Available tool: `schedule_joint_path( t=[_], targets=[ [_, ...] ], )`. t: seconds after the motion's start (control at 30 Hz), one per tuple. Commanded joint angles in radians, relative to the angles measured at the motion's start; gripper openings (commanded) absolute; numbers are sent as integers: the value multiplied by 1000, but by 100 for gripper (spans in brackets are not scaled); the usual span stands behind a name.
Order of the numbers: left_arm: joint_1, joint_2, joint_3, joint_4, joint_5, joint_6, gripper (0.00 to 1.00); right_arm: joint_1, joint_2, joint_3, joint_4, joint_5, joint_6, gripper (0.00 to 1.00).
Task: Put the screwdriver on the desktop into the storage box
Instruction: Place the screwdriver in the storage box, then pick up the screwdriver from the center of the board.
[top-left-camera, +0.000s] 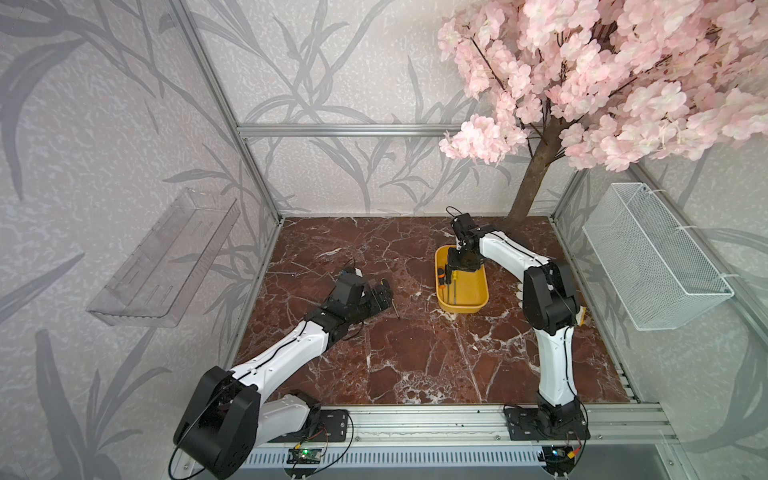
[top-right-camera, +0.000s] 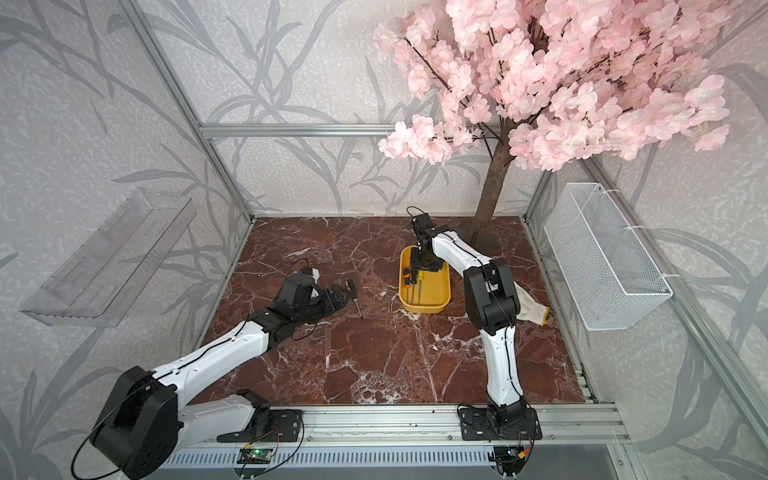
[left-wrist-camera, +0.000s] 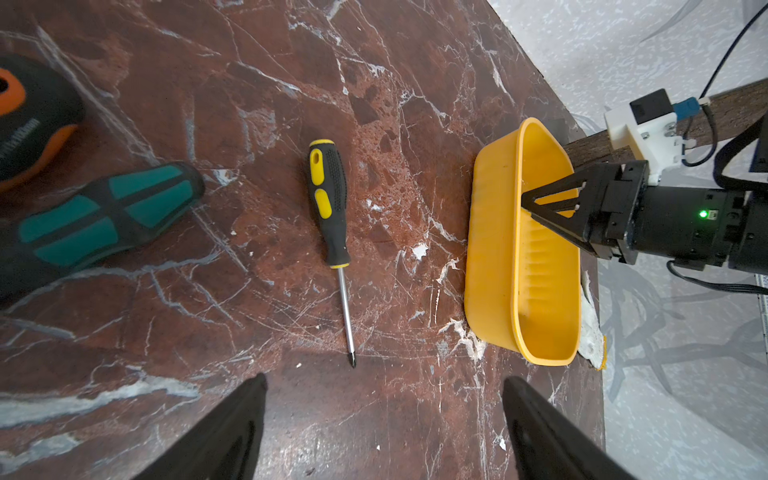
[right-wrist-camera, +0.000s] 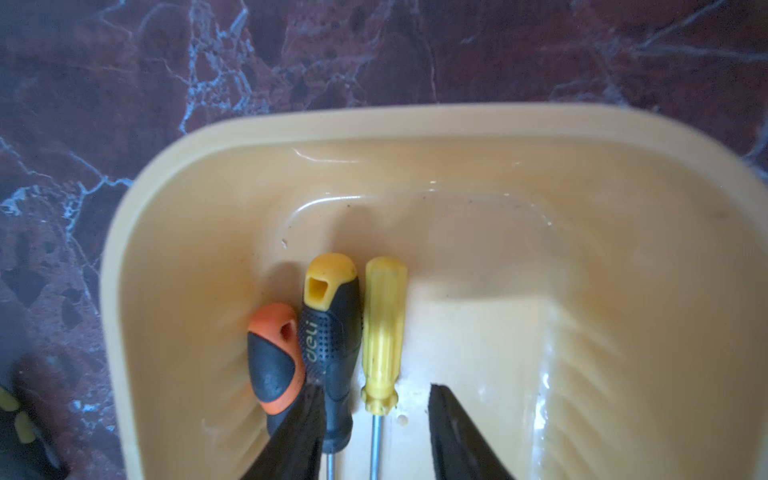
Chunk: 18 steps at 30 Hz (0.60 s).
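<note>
A black-and-yellow screwdriver (left-wrist-camera: 330, 208) lies flat on the marble desktop (top-left-camera: 415, 357), its tip toward my left gripper (left-wrist-camera: 382, 386), which is open and empty a short way off. In both top views this screwdriver (top-left-camera: 390, 299) (top-right-camera: 354, 297) lies just past the left gripper (top-left-camera: 380, 299). A green-and-black handle (left-wrist-camera: 104, 216) and an orange-and-black handle (left-wrist-camera: 25, 116) lie further along the desktop. The yellow storage box (top-left-camera: 461, 309) (left-wrist-camera: 490, 249) holds three screwdrivers: orange-black (right-wrist-camera: 274, 365), black-yellow (right-wrist-camera: 330, 332) and clear yellow (right-wrist-camera: 384, 328). My right gripper (right-wrist-camera: 376, 392) is inside the box, jaws apart around the clear yellow one.
A white wire basket (top-left-camera: 656, 257) hangs on the right wall and a clear shelf (top-left-camera: 166, 257) on the left wall. The tree trunk (top-left-camera: 536, 183) rises behind the box, with pink blossoms overhead. A white cloth (top-right-camera: 530, 307) lies right of the box.
</note>
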Motion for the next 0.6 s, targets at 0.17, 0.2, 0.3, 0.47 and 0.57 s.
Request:
schedule_joint_path(
  t=[0.17,0.2,0.3,0.47,0.57],
  targets=[
    [53,-46,47,-40,-60,49,90,43,-139,-1,-32,5,-24,49],
    [68,-50,56,-56,-62,59,91,54,-148,1,-34,4,-26,50],
    [125,-70,62,-75,-42,77,90,92,-169,6,-37,-5,-34,51],
    [251,-103,26,-66,34,83,91,168,-161,46,-44,-27,-43,51],
    [305,-121,6,-71,54,91,90,217,-129,99,-62,-32,-49,51]
  ],
)
